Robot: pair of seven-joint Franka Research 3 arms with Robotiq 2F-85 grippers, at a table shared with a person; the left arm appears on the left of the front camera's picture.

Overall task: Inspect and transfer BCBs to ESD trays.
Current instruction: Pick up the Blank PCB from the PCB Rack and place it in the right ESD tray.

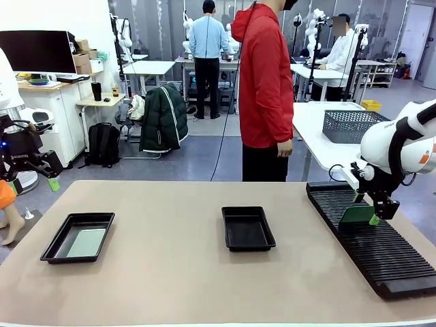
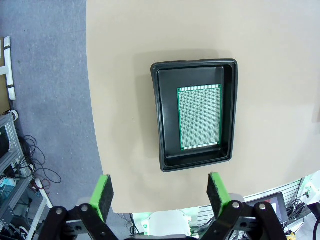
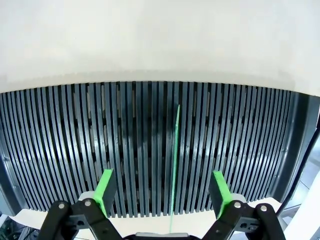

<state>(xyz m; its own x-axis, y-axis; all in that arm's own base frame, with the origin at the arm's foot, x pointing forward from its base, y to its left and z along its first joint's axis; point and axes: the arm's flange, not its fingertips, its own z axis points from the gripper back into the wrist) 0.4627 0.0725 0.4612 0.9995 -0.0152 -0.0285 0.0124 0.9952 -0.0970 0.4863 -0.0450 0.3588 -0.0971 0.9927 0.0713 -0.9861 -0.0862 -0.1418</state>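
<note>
The left claw (image 2: 160, 189) hangs above the left end of the table (image 2: 280, 60), its green-padded fingers (image 2: 104, 196) spread wide with nothing between them. Below it the left ESD tray (image 2: 164, 120) lies near the table's edge. One BCB (image 2: 200, 117) rests flat on the tray's floor, closer to one long wall than the other, its face a fine grid of dots. The middle ESD tray (image 1: 247, 230) sits near the table's centre, well apart from the first, showing its black floor. The right claw (image 3: 162, 176) is over the long black ribbed rack (image 3: 75, 145) at the table's right end. Its fingers are spread to either side of a standing BCB (image 3: 175, 150), which is held on edge in one slot, and neither pad touches the board. A person in a red hooded top (image 1: 262, 82) stands at the far side, one hand hanging down. A grey wire-mesh basket (image 1: 351, 126) sits on a white table beyond the rack. White print on the left claw's body in the front view is too small to read.
</note>
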